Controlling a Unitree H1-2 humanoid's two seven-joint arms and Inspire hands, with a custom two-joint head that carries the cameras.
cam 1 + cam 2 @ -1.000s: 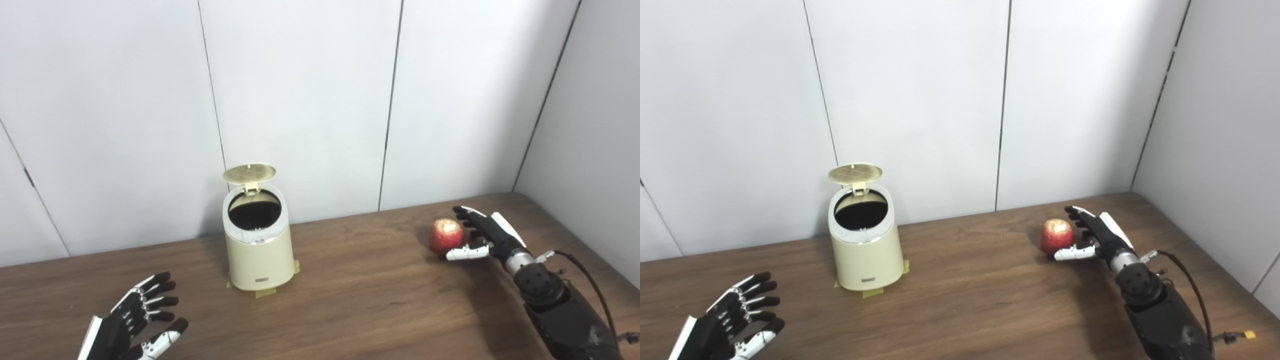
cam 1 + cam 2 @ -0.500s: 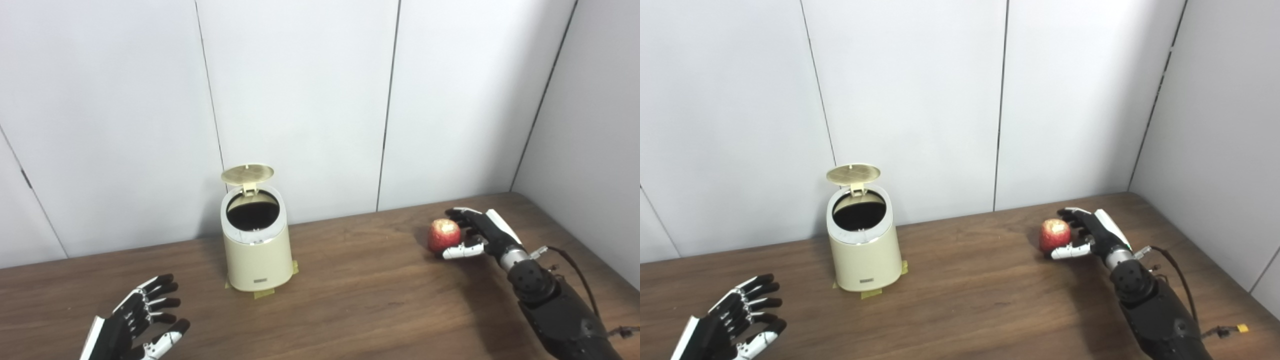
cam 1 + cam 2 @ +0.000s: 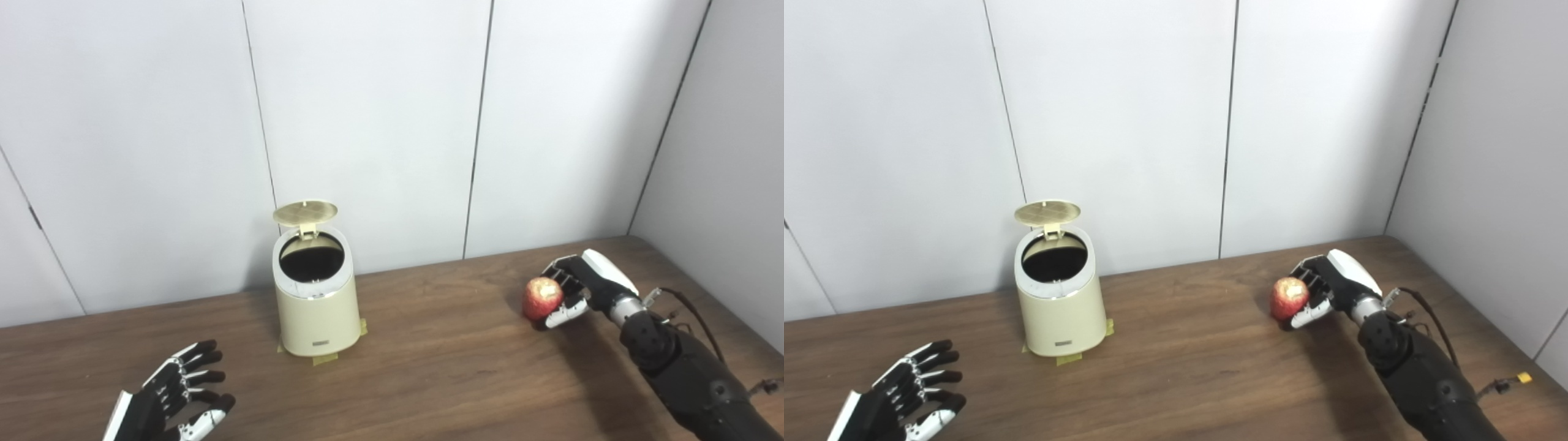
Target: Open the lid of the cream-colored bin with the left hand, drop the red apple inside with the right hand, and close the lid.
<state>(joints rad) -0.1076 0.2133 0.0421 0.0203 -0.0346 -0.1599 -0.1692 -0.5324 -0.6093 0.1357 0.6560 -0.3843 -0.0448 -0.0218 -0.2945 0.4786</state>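
nearest the camera, at the bottom left corner, the black-and-white left hand [image 3: 174, 398] hovers low over the dark brown wooden table [image 3: 441, 373] with its palm facing inward and its fingers spread apart, holding nothing. it sits well apart from everything else on the table.

further in and over on the right side, the black right arm [image 3: 686, 373] reaches in from the bottom right corner. the black-and-white right hand [image 3: 579, 288] at its end is curled round the red apple [image 3: 542, 297], fingers wrapped over the far side and top, the white-tipped thumb [image 3: 560, 318] pressed under the near side. the apple shows a pale, bitten-looking patch on its upper face. whether it is lifted clear of the table or resting on it cannot be told from either view. a thin dark cable [image 3: 1427, 306] loops off the wrist.

further back, left of centre, the cream-colored cylindrical bin [image 3: 315, 306] stands upright near the wall, with small bits of yellowish tape [image 3: 324, 359] at its base. its round lid [image 3: 305, 212] is tipped up and back on the rear hinge, leaving the dark opening uncovered. the bin is well apart from both hands.

behind everything runs the white panelled wall [image 3: 380, 122], split by thin dark vertical seams.
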